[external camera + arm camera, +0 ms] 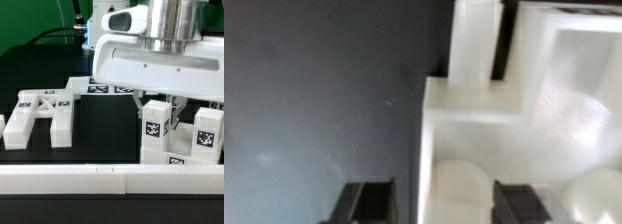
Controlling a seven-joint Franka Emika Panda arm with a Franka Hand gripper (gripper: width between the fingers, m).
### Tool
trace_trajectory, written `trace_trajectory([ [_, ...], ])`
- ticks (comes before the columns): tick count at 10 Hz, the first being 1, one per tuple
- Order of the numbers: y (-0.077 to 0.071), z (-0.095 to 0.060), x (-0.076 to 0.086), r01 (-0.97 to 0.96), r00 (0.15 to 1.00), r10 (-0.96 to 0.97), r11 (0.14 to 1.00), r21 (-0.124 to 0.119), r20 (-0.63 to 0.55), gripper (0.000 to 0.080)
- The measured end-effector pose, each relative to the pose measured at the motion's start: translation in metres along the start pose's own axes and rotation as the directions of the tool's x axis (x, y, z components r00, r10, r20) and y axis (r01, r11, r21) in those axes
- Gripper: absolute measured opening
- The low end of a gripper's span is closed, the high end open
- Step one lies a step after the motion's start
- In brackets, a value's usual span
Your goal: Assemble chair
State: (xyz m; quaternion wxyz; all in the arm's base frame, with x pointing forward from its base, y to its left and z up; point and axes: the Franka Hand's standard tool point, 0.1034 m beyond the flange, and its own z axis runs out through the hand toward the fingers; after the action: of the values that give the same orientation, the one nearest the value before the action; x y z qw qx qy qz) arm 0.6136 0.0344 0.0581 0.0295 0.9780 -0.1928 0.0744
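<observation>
My gripper [176,112] is low at the exterior view's right, around the left one of two upright white chair blocks with tags [153,128] [207,132]. In the wrist view the two dark fingers [370,200] stand on either side of a white chair part [448,185], and the jaws are still closing. That part runs away from the fingers towards more white parts [553,70]. The cross-braced flat chair plate [45,112] lies on the black table at the exterior view's left, apart from the gripper.
The marker board [98,88] lies at the back behind the arm. A long white rail [100,180] runs along the table's front edge. The robot's wide white hand [150,60] hides the space behind the blocks.
</observation>
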Motion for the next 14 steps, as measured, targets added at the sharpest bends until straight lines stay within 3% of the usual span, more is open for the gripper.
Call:
trace_trajectory([
  [2, 0.003, -0.02, 0.008, -0.002, 1.0, 0.002, 1.0, 0.016, -0.004, 0.0243],
  [6, 0.003, -0.017, 0.006, 0.0, 1.0, 0.0, 1.0, 0.013, -0.003, 0.0218],
  [7, 0.003, -0.017, 0.006, 0.0, 1.0, 0.0, 1.0, 0.012, -0.003, 0.0497],
  [8, 0.003, -0.013, 0.005, 0.003, 1.0, -0.003, 1.0, 0.008, 0.0, 0.0497],
  [9, 0.004, -0.009, 0.005, 0.003, 1.0, -0.003, 1.0, 0.003, 0.002, 0.0617],
  [14, 0.01, 0.025, 0.002, 0.009, 1.0, -0.008, 0.999, -0.032, 0.01, 0.0649],
])
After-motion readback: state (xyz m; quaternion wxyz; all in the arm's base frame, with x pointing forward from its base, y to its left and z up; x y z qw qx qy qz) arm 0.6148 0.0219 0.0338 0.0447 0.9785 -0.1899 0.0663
